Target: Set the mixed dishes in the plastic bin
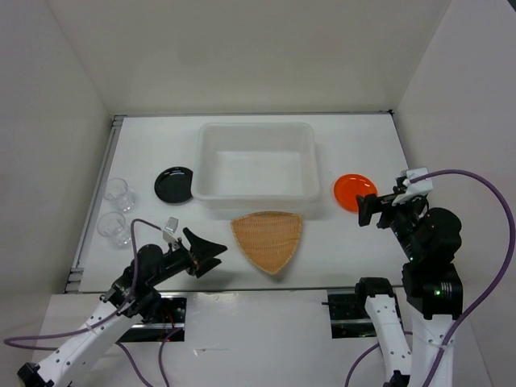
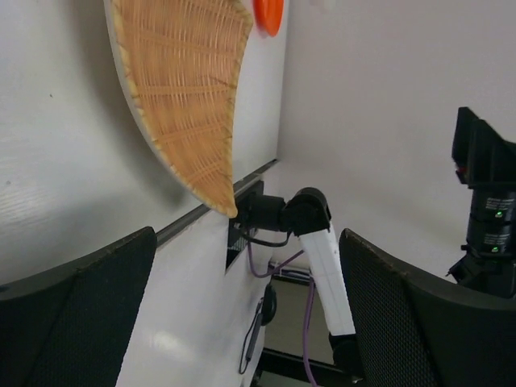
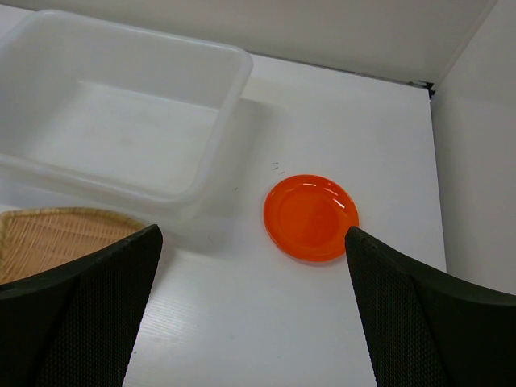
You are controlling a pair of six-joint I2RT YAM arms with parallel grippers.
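Both my hands are spread wide and hold nothing, ready to grab. My left gripper (image 1: pixel 218 253) points at the basket tray (image 1: pixel 268 239), my right gripper (image 1: pixel 369 212) at the orange plate (image 1: pixel 354 192), because those lie closest. Every dish sits outside the plastic bin (image 1: pixel 256 127).

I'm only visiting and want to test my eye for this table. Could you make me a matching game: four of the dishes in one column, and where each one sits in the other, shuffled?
Things
1. black plate
2. orange plate
3. basket tray
4. clear cups

Places
A. on the table, right of the plastic bin
B. by the table's left edge
C. just left of the bin
D. in front of the bin, on the side nearer the arms

Pairs: 1-C, 2-A, 3-D, 4-B
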